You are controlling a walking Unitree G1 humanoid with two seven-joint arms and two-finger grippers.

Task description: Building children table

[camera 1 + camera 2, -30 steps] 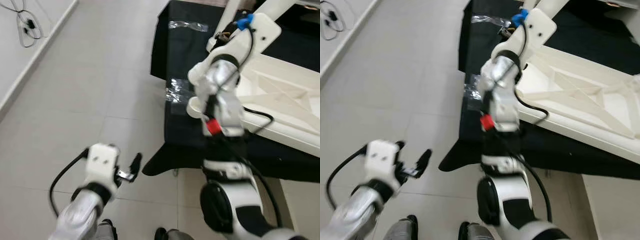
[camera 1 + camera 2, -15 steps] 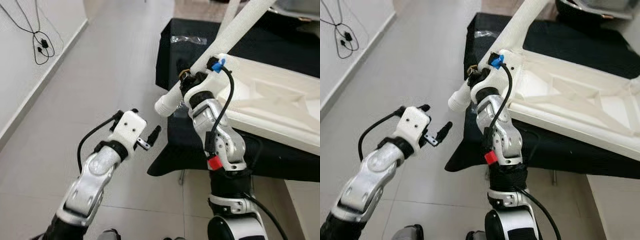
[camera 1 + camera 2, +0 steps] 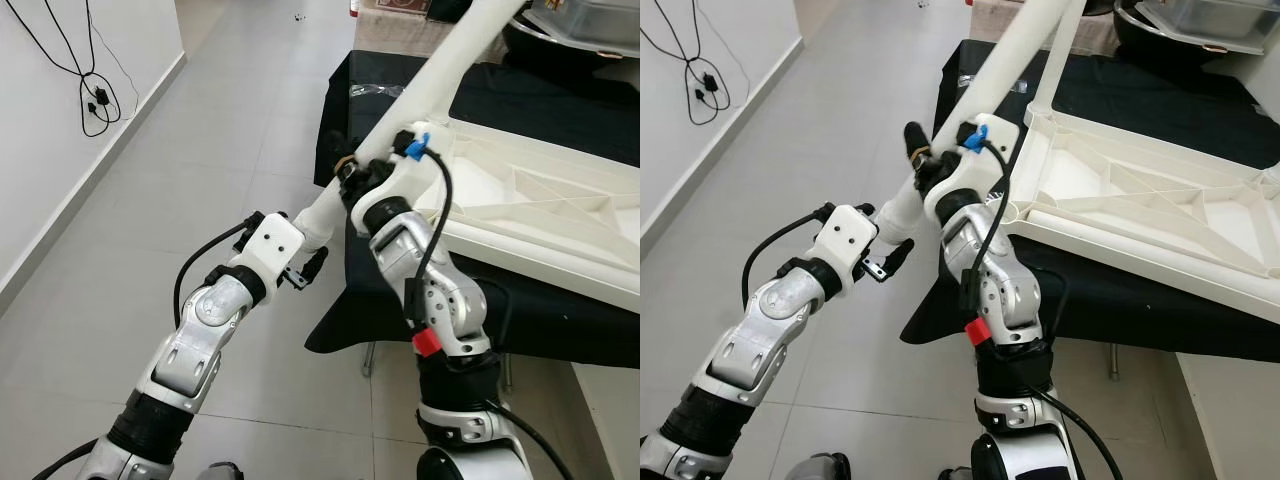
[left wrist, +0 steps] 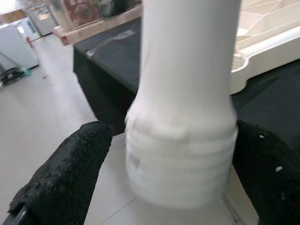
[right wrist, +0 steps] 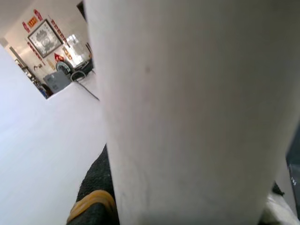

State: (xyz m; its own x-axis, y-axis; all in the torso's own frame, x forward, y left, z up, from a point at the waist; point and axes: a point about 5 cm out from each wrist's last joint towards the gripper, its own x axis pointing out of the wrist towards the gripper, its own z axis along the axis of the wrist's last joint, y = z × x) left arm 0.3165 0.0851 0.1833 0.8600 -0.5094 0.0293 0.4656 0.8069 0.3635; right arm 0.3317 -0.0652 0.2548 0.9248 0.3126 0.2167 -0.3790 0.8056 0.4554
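- White plastic table leg point(image 3: 440, 75) slants out past the edge of a black-draped bench point(image 3: 540, 100), its ribbed lower end point(image 4: 180, 154) hanging over the tiled floor point(image 3: 230, 130).
- Right gripper point(image 3: 925, 165) is clamped around the leg partway up its length, at the bench's corner.
- Left gripper point(image 3: 305, 270) sits at the leg's lower end, fingers point(image 4: 70, 168) spread to either side of the ribbed tip, not closed on it.
- An upturned white tabletop point(image 3: 1140, 200), ribbed underside showing, lies on the bench just beside the leg.
- Black cables point(image 3: 90, 95) hang on the wall at the robot's left.
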